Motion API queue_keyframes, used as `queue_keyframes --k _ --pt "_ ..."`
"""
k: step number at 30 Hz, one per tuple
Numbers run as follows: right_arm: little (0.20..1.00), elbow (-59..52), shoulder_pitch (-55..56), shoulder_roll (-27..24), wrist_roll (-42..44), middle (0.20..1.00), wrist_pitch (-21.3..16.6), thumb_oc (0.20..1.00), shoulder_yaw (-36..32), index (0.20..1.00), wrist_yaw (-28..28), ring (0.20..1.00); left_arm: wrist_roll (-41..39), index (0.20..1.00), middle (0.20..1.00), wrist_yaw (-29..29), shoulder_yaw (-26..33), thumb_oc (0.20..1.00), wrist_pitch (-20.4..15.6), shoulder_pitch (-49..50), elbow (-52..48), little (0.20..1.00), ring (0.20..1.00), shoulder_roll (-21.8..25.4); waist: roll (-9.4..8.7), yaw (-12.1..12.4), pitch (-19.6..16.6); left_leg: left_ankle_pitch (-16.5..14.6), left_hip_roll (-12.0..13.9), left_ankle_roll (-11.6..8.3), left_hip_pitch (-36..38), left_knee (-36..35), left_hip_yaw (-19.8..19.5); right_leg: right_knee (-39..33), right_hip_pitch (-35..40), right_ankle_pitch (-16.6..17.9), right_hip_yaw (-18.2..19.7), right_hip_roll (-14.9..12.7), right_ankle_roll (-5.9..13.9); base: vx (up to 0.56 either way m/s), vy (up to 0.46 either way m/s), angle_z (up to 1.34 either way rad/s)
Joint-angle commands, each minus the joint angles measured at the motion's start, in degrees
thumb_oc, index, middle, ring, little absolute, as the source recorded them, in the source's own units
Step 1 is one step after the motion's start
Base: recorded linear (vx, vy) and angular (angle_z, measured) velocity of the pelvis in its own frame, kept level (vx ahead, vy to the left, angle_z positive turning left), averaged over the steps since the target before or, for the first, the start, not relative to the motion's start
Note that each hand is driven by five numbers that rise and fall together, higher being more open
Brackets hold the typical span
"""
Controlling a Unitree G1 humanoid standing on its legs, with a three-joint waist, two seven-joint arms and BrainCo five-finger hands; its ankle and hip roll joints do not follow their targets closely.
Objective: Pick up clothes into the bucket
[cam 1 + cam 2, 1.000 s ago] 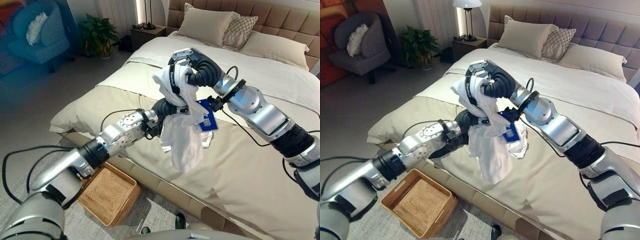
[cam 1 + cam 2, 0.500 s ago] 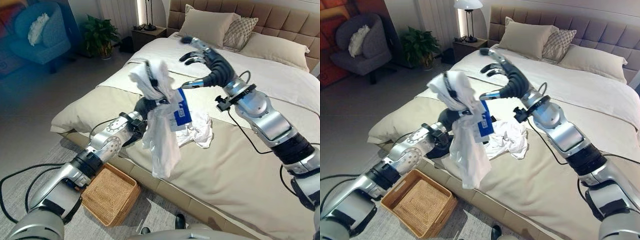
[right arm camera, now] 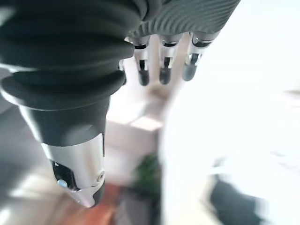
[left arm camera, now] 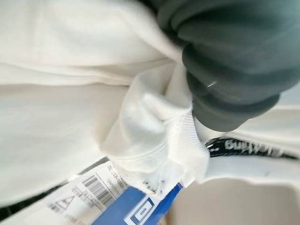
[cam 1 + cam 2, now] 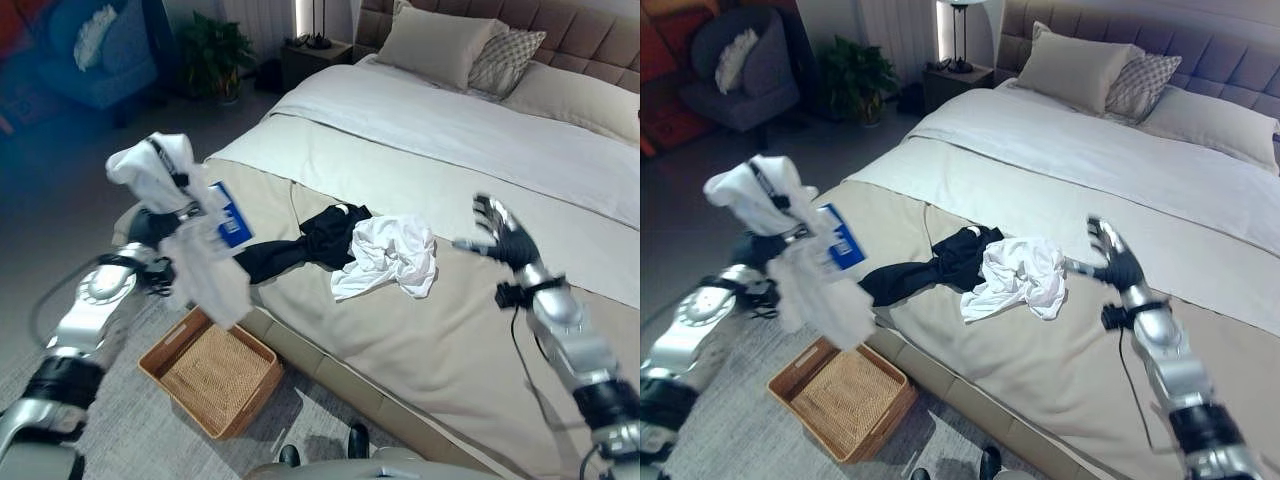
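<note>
The left hand (image 5: pixel 150 228) is wrapped in a white garment (image 5: pixel 190 250) with a blue tag; its fingers are hidden. The wicker basket (image 5: pixel 212 372) sits below. The right hand (image 5: pixel 505 238) hovers open over the bed (image 5: pixel 480 150), beside a white shirt (image 5: pixel 388 255) and black garment (image 5: pixel 300 245).

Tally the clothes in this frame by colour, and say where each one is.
White: 2, one white garment with a blue tag, draped over the left robot hand above the wicker basket, and one crumpled white garment on the bed.
Black: 1, the black garment lying on the bed beside it.
Total: 3.
</note>
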Motion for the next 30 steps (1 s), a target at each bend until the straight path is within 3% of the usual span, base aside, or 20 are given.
queue_keyframes --k 1,6,12,17,18,19,20,26,30 --pt "1.0 2.61 -2.71 1.88 -1.82 1.0 -1.54 1.0 0.29 1.0 -0.87 1.0 6.08 0.2 0.2 4.17 5.0 0.2 -5.48 -3.38 -0.36 0.2 0.2 1.86 -0.83 0.41 1.76 -3.68 1.35 -0.62 -3.58 6.07 0.94 3.93 0.66 -2.3 -1.25 -6.37 6.09 -0.13 -0.014 0.14" --pt "1.0 18.5 -1.75 7.75 -6.49 1.0 -1.62 1.0 2.33 1.0 -3.79 1.0 9.75 0.2 0.2 9.04 9.44 0.2 -6.47 -0.26 2.71 0.2 0.2 -5.11 -1.96 0.59 6.41 -4.83 1.15 -0.42 -11.01 12.75 -0.22 7.73 -5.05 -2.58 -1.1 -6.67 5.33 -0.15 -0.001 0.04" --pt "1.0 26.43 -3.08 7.85 -10.55 1.0 -2.22 1.0 6.13 1.0 -5.94 1.0 11.62 0.2 0.2 16.16 9.31 0.2 -7.8 -2.65 9.51 0.2 0.2 -9.32 -3.27 0.2 12.37 -8.54 2.28 0.33 -22.27 25.42 -0.89 15.41 -15.01 -3.46 1.08 -7.03 4.32 -0.15 0.032 0.0" --pt "1.0 28.74 -4.88 6.73 -10.31 1.0 -3.36 1.0 6.85 1.0 -8.91 1.0 9.21 0.2 0.2 20.05 6.85 0.2 -8.64 -8.82 15.42 0.2 0.2 -7.79 -4.29 -0.62 15.56 -10.96 2.51 1.38 -33.25 34.89 -1.76 23.81 -25.51 -5.6 2.05 -6.98 3.46 -0.13 0.038 -0.04" --pt "1.0 29.1 -5.03 6.56 -10.06 1.0 -3.69 1.0 7.06 1.0 -9.29 1.0 8.6 0.2 0.2 20.89 6.3 0.2 -8.93 -10.37 16.54 0.2 0.2 -7.21 -4.24 -0.65 16.22 -13.1 2.76 1.13 -34.43 36.67 -2.49 25.7 -26.74 -7.52 2.45 -6.7 3.9 -0.13 0.029 0.04" --pt "1.0 28.76 -5.41 6.32 -9.66 1.0 -3.93 1.0 6.98 1.0 -9.66 1.0 7.77 0.2 0.2 21.02 5.36 0.2 -9.25 -12.2 17.56 0.2 0.2 -6.28 -4.65 -0.98 16.8 -11.46 2.51 1.47 -37.32 37.83 -2.3 26.4 -29.16 -6.36 2.16 -7.15 3.32 -0.03 0.025 0.06" --pt "1.0 28.87 -5.49 6.22 -9.18 1.0 -4.14 1.0 7.16 1.0 -10.04 1.0 7.06 0.2 0.2 21.77 4.76 0.2 -9.42 -13.55 18.19 0.2 0.2 -6.0 -4.55 -1.0 17.33 -13.43 2.63 1.16 -38.18 39.28 -3.0 28.14 -30.17 -8.16 2.49 -6.86 3.7 -0.09 0.024 0.07" --pt "1.0 28.16 -6.9 6.03 -6.67 1.0 -5.57 1.0 7.49 1.0 -13.25 1.0 4.6 0.2 0.2 25.19 0.48 0.2 -9.65 -20.94 19.86 0.2 0.2 -4.47 -5.42 -1.4 20.87 -14.82 2.53 1.44 -48.09 46.27 -4.19 35.66 -39.26 -10.11 1.44 -7.94 3.7 -0.06 0.018 0.06" --pt "1.0 27.89 -7.53 6.1 -5.55 1.0 -6.4 1.0 8.09 1.0 -14.77 1.0 5.61 0.2 0.2 26.91 -2.24 0.2 -8.87 -24.85 22.31 0.2 0.2 -3.44 -5.73 -2.0 20.97 -15.73 2.0 1.68 -54.19 49.87 -5.02 40.08 -45.14 -11.39 0.94 -8.7 3.73 -0.02 0.024 0.11"
